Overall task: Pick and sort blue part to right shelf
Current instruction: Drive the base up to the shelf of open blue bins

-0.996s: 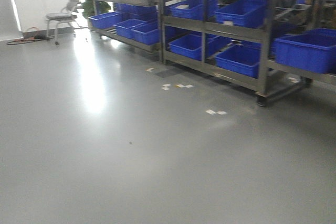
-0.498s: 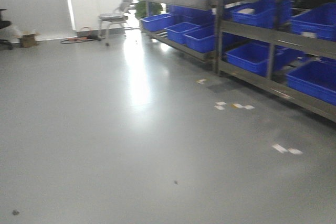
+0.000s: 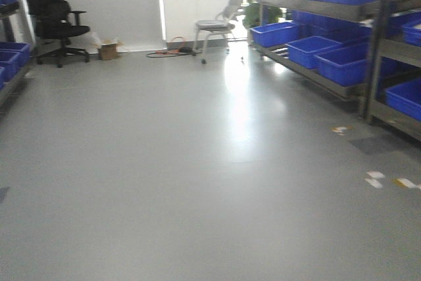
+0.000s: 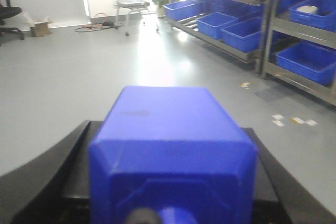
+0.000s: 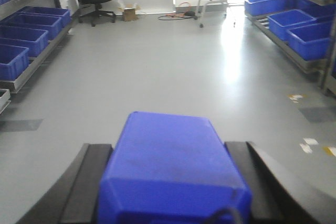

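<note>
Done: blue part (image 4: pixel 173 153) clamped in left end effector (image 4: pixel 167 128); right end effector (image 5: pixel 170 148) grips another blue block (image 5: pixel 173 169).
Remaining: reach right shelf (image 3: pixel 329 8), set the part down there.

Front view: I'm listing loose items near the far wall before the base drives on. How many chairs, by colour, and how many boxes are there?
Black office chair: 1
Grey chair: 1
Cardboard box: 1
Total: 3
</note>
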Tool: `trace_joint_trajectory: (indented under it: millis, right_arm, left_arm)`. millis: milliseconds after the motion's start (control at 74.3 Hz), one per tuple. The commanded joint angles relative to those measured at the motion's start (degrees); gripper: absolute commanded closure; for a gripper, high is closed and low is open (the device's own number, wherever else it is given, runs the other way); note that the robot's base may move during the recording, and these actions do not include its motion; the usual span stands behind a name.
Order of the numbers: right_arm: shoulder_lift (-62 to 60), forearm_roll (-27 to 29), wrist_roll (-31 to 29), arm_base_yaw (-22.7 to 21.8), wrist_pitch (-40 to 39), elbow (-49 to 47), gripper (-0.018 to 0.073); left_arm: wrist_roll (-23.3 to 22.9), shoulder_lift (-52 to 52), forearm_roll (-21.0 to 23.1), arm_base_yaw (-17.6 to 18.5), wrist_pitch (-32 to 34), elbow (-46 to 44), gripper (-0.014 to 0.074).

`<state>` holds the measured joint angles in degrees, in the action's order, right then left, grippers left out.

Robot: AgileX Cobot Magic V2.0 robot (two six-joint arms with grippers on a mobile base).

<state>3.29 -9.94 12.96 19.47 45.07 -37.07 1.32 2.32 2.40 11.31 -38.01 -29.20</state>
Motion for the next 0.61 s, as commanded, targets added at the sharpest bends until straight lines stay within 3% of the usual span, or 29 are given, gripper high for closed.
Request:
trace_joint_trajectory:
  millis: [0, 592]
  right_arm:
    - [1.01, -0.92, -0.29, -0.24, -5.12, -1.76, 0.0277]
    - [1.01, -0.92, -0.29, -0.24, -5.12, -1.76, 0.0277]
  left_arm:
    - [0.03, 0.92, 0.2, 0.5, 5.47, -1.51, 0.0316]
    - [0.03, 0.92, 0.2, 0.5, 5.47, -1.51, 0.0316]
